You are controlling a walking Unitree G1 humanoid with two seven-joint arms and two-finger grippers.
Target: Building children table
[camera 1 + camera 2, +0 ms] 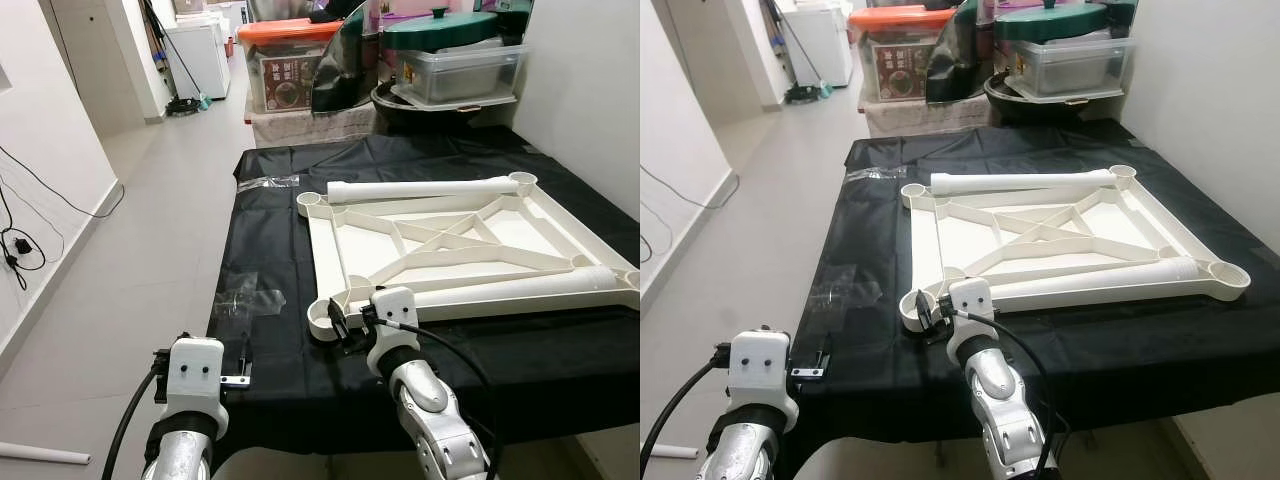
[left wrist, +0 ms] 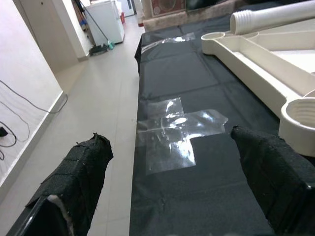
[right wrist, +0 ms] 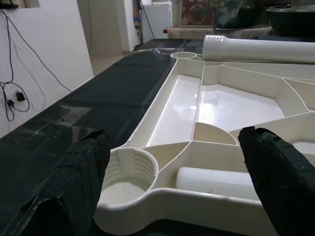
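Tabletop (image 1: 470, 240) lies underside up on black cloth (image 1: 270, 260), sockets exposed for legs; two legs (image 1: 430, 188) rest across it. R gripper (image 3: 172, 167) fingers apart, facing near corner socket (image 3: 125, 179). L gripper (image 2: 167, 187) fingers apart, idle beside.

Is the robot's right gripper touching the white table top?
Apart. In the right wrist view, the open right gripper has one black finger on each side of the table top's corner socket, with gaps showing.
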